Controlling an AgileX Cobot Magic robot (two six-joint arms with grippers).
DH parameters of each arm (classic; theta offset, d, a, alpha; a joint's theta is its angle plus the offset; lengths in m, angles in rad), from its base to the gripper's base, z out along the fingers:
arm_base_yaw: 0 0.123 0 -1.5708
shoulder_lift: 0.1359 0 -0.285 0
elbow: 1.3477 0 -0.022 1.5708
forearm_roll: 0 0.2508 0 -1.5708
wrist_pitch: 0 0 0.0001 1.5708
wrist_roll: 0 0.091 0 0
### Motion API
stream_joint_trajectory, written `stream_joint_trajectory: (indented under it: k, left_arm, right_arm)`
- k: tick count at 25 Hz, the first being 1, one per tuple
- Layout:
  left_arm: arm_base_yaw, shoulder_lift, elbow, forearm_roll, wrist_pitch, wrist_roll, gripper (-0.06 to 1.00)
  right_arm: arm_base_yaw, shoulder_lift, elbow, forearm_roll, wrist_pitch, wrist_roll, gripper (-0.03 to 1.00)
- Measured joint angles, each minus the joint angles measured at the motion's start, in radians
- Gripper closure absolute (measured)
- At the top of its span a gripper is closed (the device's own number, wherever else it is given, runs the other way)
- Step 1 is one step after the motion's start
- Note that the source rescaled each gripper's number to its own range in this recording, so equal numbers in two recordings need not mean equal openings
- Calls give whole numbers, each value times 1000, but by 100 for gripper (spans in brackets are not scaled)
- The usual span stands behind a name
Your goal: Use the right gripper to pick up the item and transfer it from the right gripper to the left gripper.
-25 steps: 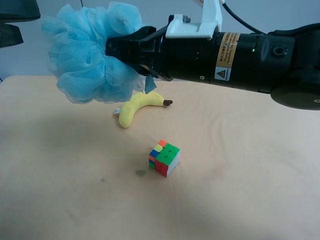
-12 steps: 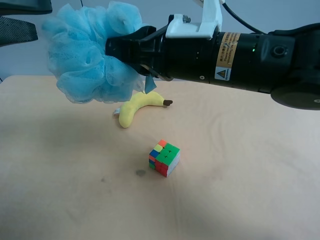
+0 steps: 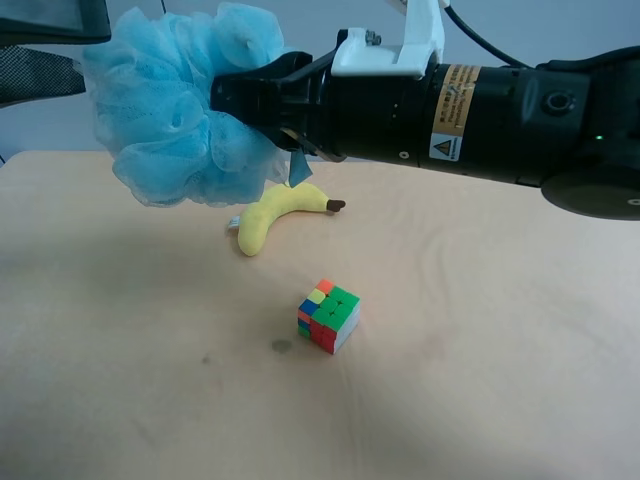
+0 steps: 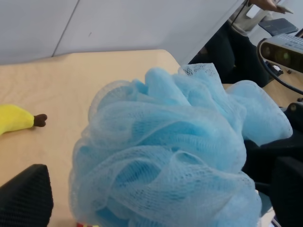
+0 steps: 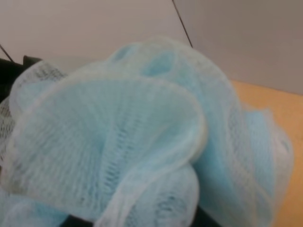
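Observation:
The light-blue mesh pouf [image 3: 175,110] hangs in the air above the table's far left, and my right gripper [image 3: 245,100] is shut on its side. The pouf fills the right wrist view [image 5: 142,132] and hides the fingers there. My left gripper [image 3: 60,45] is at the top left corner of the exterior view, open, with its black fingers [image 4: 23,198] on either side of the pouf [image 4: 165,142]. I cannot tell whether they touch it.
A yellow plush banana [image 3: 280,212] lies on the tan table [image 3: 480,380] under the pouf. A multicoloured puzzle cube [image 3: 328,315] stands nearer the middle. The thick right arm [image 3: 480,110] spans the upper right of the exterior view.
The left gripper's fingers have moved a little further in from the top left corner toward the pouf. The right arm and the pouf have stayed still.

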Motion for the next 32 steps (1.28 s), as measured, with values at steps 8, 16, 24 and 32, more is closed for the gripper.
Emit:
stream_joint_trajectory:
  k: [8, 16, 24, 32]
  left_arm:
    - [0, 0, 0, 3, 10, 0, 7]
    - [-34, 12, 0, -7, 10, 0, 7]
    - [-310, 107, -1, -8, -168, 15, 7]
    - [-401, 121, -1, -8, -310, 25, 7]
  right_arm:
    - [0, 0, 0, 24, -75, 0, 95]
    - [0, 0, 0, 26, -98, 0, 95]
    - [0, 0, 0, 26, -99, 0, 95]
    - [0, 0, 0, 28, -99, 0, 96]
